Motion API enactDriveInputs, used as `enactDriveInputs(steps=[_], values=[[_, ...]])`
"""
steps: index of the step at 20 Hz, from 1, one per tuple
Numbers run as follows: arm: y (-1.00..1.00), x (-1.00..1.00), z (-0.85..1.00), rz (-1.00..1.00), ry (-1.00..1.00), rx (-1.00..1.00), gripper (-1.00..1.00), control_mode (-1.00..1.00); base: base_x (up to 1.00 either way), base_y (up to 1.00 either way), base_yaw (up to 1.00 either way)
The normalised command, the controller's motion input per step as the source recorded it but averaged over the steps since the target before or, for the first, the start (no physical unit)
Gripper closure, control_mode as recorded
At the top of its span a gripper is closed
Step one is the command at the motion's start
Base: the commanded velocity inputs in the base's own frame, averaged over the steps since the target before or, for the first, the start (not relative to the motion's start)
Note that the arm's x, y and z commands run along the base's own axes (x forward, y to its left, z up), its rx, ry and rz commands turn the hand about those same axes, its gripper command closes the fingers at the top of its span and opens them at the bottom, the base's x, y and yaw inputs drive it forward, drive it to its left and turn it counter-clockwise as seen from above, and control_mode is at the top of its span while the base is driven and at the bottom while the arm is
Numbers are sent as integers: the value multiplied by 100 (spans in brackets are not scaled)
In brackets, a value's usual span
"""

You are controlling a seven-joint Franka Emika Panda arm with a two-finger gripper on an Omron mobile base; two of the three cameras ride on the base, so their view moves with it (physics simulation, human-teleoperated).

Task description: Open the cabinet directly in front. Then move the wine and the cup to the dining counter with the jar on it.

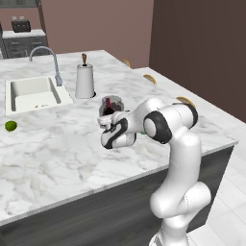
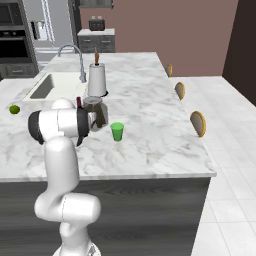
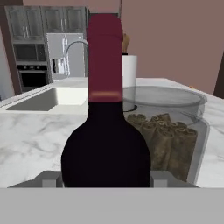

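Note:
The wine (image 3: 105, 131), a dark bottle with a red foil neck, stands upright right in front of the hand camera. My gripper (image 2: 90, 122) is shut on its body, with a grey finger (image 3: 49, 177) showing on each side. The red neck (image 2: 78, 102) rises above the hand. The glass jar (image 2: 97, 111) with brown contents stands just behind the bottle on the dining counter (image 2: 150, 142). The green cup (image 2: 117, 131) sits on the marble a little to the right of my hand. The bottle's base is hidden. The cabinet is out of view.
A white paper-towel roll (image 2: 96, 79) stands beyond the jar, beside the inset sink (image 1: 33, 93) and curved tap (image 1: 48, 54). A lime (image 1: 10, 126) lies at the left of the marble top. Round stools (image 2: 198, 123) line the counter's right side.

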Motion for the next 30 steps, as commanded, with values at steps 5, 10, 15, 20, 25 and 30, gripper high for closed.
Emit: enactDriveInputs(steps=[5, 10, 15, 20, 25, 30], values=[[0, 3, -19, 0, -3, 3, 100, -100, 0, 0, 0], [-8, 0, -8, -1, 0, 16, 100, -100, 0, 0, 0], [-2, 0, -4, -1, 0, 7, 100, -100, 0, 0, 0], [0, 0, -1, 0, -6, 0, 100, -100, 0, 0, 0], [0, 0, 0, 0, -24, 0, 100, -100, 0, 0, 0], [0, 0, 0, 0, -12, 0, 100, -100, 0, 0, 0]])
